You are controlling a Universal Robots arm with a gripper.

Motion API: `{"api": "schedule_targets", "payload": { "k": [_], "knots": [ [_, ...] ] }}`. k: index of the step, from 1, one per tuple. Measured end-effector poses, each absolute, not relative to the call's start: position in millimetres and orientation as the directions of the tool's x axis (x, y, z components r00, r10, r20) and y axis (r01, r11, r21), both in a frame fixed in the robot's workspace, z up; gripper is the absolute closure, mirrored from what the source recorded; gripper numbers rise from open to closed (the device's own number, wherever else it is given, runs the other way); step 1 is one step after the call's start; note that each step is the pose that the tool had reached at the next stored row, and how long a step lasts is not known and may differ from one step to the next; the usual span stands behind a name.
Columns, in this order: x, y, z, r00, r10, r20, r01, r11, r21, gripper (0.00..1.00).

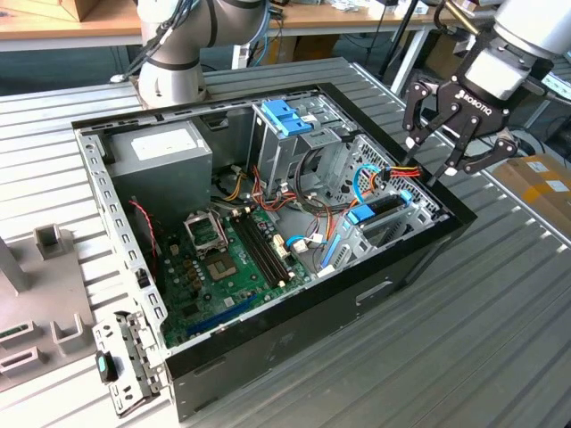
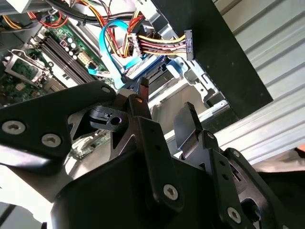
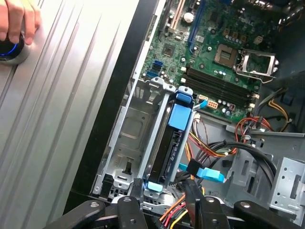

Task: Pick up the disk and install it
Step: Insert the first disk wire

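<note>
Disk point(image 3: 172, 143) sits edge-up in the drive bay point(image 3: 131, 143) at the case's front corner, its blue carrier rail showing at both ends; in the exterior view I find it at about 2 o'clock from the motherboard point(image 1: 227, 267), next to the case wall; my gripper point(image 1: 446, 125) hangs above and outside that corner, at roughly 1 o'clock from the disk point(image 1: 379, 209), well clear of it; jaws are spread apart and hold nothing; I judge the disk already seated, or nearly so, and the install step close to done; any further move would call for a straight descent past the loose power cables point(image 2: 157, 45) beside the bay; a person's hand point(image 3: 19, 19) rests on a button on the table.
</note>
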State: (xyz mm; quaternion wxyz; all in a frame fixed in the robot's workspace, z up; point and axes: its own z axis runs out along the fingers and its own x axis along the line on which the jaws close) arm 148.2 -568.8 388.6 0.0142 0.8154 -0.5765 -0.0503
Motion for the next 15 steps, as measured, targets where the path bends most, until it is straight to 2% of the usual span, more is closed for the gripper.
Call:
{"api": "schedule_targets", "payload": {
  "k": [15],
  "knots": [
    [157, -565, 373, 0.448, -0.892, -0.064, -0.888, -0.452, 0.082, 0.52]
  ]
}}
